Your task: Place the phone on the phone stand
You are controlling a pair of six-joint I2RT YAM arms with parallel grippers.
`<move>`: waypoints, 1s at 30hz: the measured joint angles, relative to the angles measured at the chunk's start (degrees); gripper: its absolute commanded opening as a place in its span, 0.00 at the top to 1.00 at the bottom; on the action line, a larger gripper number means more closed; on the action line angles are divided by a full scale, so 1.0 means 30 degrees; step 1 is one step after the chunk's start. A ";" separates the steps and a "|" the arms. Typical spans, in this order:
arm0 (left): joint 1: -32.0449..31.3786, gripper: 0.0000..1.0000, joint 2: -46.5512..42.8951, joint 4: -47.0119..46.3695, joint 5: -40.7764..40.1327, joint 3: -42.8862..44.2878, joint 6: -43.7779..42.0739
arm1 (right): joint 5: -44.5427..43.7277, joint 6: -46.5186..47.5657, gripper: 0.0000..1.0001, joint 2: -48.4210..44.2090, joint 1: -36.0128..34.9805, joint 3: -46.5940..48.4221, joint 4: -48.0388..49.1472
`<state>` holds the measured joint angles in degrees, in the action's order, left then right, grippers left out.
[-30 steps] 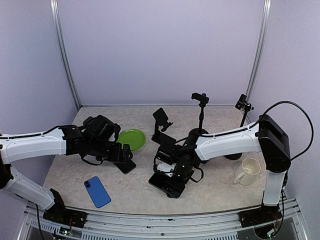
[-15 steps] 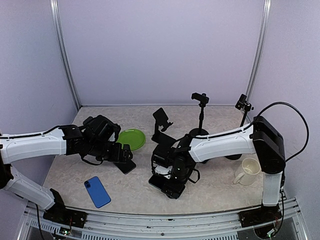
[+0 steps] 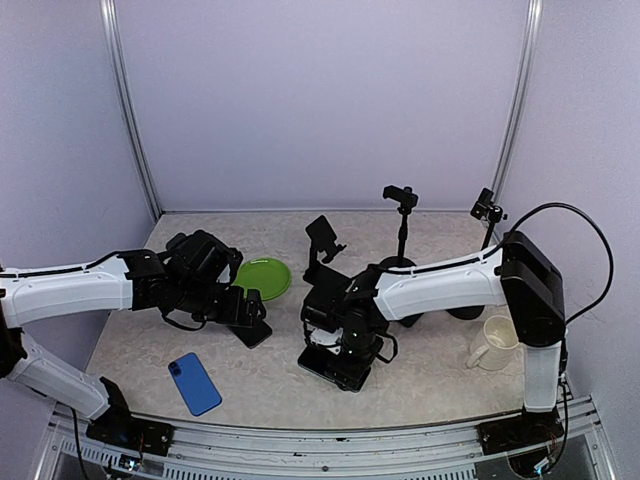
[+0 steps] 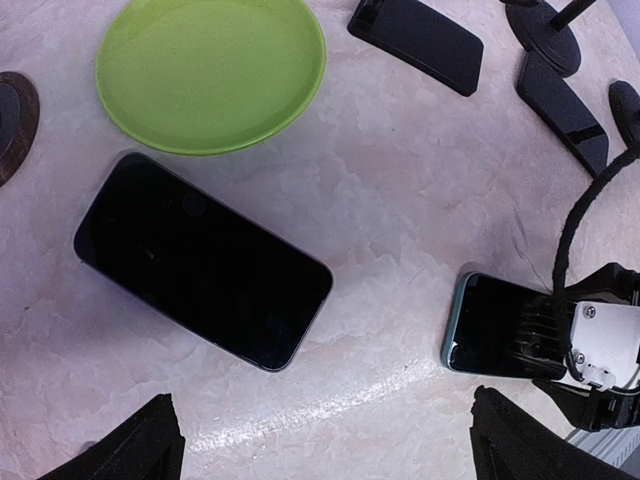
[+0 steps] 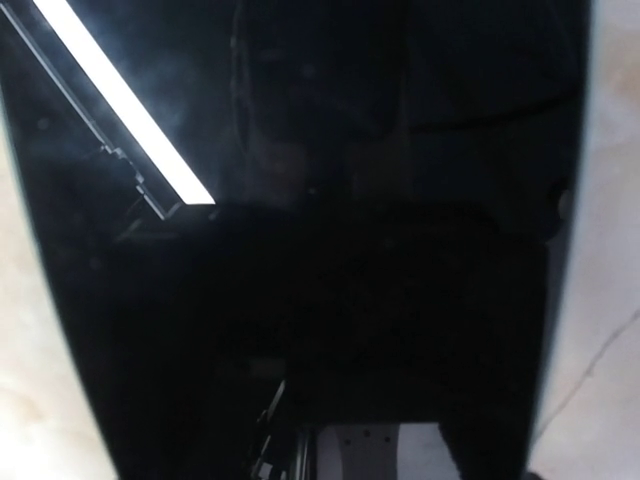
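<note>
Top external view has the right arm stretched across the middle of the surface (image 3: 440, 385), its right fingers (image 3: 345, 342) set low over a teal-edged phone (image 3: 330, 370) that lies flat, screen up. I take this to be the phone chosen for the task. The arm sits so low, I think, because a thin slab lying flat can only be taken by its long edges. From the right wrist camera the dark glass fills almost everything and mirrors a strip light. No fingertip shows there, so I cannot tell whether those fingers are apart or already clamped on the edges. A phone stand (image 4: 565, 100) waits just behind that wrist and a second stand (image 4: 420, 40) is a little beyond it. Neither carries anything, so the phone is not yet where it belongs

Off to the side, the left fingers (image 4: 130, 450) are spread wide with nothing between them. They hang above a black phone (image 4: 200, 260) that lies just beside a green plate (image 4: 210, 70), and that arm looks parked out of the way. A blue phone (image 3: 195, 383) rests back up near the front edge, well apart from both arms

The surface is pale with a marbled stone pattern, and looks smooth enough for a phone to skid on. Two slim tripods (image 3: 401, 196) with clamps stand at the back right, and a cream mug (image 3: 497, 343) sits nearer on that side. Lilac walls (image 3: 320, 100) close the booth, with metal posts (image 3: 128, 110) in the rear corners and an aluminium rail (image 3: 330, 440) along the near edge
</note>
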<state>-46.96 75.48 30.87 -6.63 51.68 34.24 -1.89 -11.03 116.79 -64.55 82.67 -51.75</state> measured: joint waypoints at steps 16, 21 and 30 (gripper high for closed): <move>0.1625 0.04 -0.0233 -0.1574 0.2528 -0.0007 -0.0109 | -0.2492 -0.0058 0.59 -0.1814 0.0219 0.0634 0.1756; 0.1967 0.03 -0.1515 -0.4065 0.4670 -0.0109 -0.0474 | -0.2761 0.0481 0.60 -0.3934 0.0459 0.0364 0.4080; 0.2834 0.24 -0.1843 -0.8021 0.8036 -0.0444 -0.0029 | -0.3410 0.1982 0.59 -0.5515 0.0466 -0.0175 0.7213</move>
<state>-38.46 69.95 6.81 17.47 50.35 34.15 -12.12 -5.08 100.25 -63.16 82.15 -30.11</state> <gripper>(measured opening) 0.840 0.722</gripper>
